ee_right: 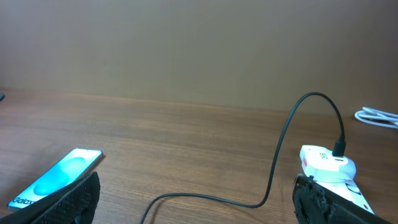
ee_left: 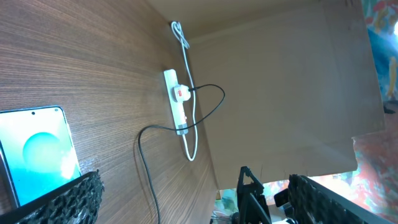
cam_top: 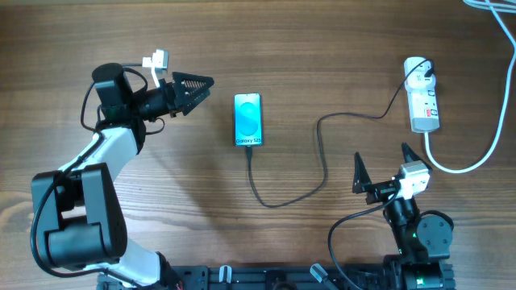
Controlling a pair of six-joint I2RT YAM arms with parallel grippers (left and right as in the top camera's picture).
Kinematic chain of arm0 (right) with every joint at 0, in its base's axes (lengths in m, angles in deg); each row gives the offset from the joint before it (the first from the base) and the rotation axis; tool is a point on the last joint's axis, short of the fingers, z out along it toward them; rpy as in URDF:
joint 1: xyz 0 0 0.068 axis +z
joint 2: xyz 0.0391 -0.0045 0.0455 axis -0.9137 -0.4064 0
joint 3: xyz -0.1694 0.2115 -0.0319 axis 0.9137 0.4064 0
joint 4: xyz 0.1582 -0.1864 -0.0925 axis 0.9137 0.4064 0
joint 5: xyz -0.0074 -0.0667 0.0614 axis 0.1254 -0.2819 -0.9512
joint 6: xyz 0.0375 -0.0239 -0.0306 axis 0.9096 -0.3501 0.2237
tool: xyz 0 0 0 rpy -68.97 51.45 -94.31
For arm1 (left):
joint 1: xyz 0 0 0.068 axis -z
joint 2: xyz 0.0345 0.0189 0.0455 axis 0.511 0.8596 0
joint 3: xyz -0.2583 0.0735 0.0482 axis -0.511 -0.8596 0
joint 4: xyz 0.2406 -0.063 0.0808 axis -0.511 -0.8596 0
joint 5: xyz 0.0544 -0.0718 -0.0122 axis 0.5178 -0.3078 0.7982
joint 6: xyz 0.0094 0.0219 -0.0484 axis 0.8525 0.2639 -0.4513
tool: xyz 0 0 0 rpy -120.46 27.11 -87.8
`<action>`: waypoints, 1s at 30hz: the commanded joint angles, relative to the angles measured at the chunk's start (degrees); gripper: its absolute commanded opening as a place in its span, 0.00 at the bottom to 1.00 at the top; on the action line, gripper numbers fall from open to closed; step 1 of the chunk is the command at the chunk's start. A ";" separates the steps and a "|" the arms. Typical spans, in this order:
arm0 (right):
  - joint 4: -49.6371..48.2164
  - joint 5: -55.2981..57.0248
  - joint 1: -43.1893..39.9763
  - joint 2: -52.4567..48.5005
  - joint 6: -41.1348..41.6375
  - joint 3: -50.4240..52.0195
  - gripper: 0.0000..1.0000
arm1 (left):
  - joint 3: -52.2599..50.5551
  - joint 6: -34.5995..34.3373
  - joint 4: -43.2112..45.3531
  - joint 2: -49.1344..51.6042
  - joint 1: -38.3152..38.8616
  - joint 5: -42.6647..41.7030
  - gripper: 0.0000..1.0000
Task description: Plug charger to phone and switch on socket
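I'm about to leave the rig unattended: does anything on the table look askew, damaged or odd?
Nothing stands out. The phone lies flat, screen lit; the charger runs in loose curves from its short end to the socket. The left claw and right claw stand open, clear of everything.

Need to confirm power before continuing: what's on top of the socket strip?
The charger's white plug sits in the socket at one end; a red mark shows beside it. Its pins are hidden inside.
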 commanded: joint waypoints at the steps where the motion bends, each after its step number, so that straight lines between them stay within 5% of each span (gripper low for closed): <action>1: -0.31 -0.02 0.28 0.94 0.87 0.11 1.00 | 0.68 0.94 0.17 -0.74 -0.11 -0.07 1.00; 27: -0.31 0.09 0.28 0.90 0.68 0.09 1.00 | 0.68 0.94 -2.21 -3.30 -0.11 0.42 1.00; 30: -0.31 0.11 0.28 0.90 0.68 0.09 1.00 | 0.68 1.22 -2.19 -6.32 -0.11 7.54 1.00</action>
